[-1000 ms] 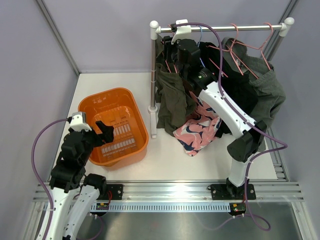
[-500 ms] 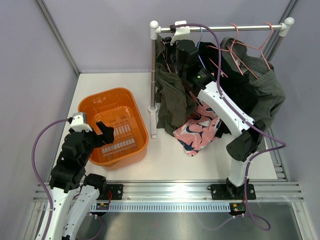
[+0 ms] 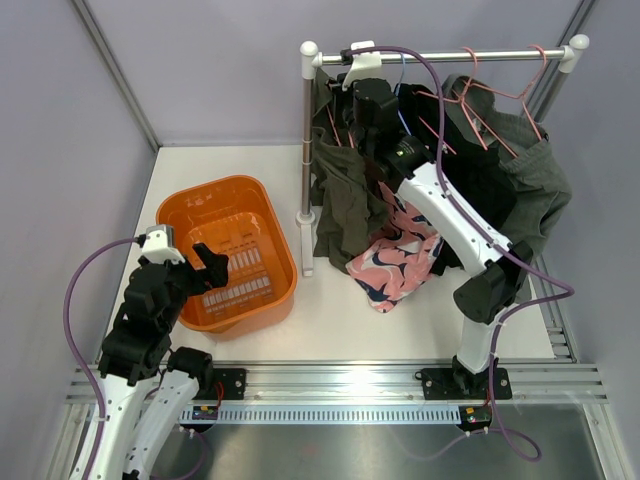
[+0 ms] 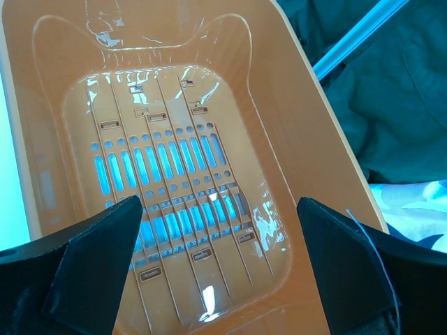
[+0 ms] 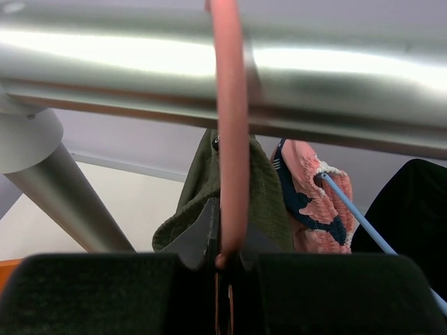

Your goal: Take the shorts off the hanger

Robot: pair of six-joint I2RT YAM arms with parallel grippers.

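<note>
Dark olive shorts (image 3: 345, 200) hang on a pink hanger at the left end of the rail (image 3: 440, 57). Pink printed shorts (image 3: 398, 255) hang beside them on a blue hanger, black shorts (image 3: 478, 180) behind the arm, grey-green shorts (image 3: 535, 185) at the right. My right gripper (image 3: 352, 85) is up at the rail, shut on the pink hanger's hook (image 5: 230, 139), which curves over the rail (image 5: 335, 66). The olive shorts (image 5: 209, 188) and the pink shorts (image 5: 311, 202) hang below. My left gripper (image 3: 205, 265) is open and empty over the orange basket (image 3: 262, 205).
The rack's upright post (image 3: 305, 160) stands between basket and garments. More pink hangers (image 3: 500, 95) hang along the rail. The basket (image 4: 307, 139) fills the left wrist view, with nothing in it. Grey walls close in on both sides.
The right gripper has closed on the hanger hook; the olive shorts shifted a little with it. The left arm has not moved.
</note>
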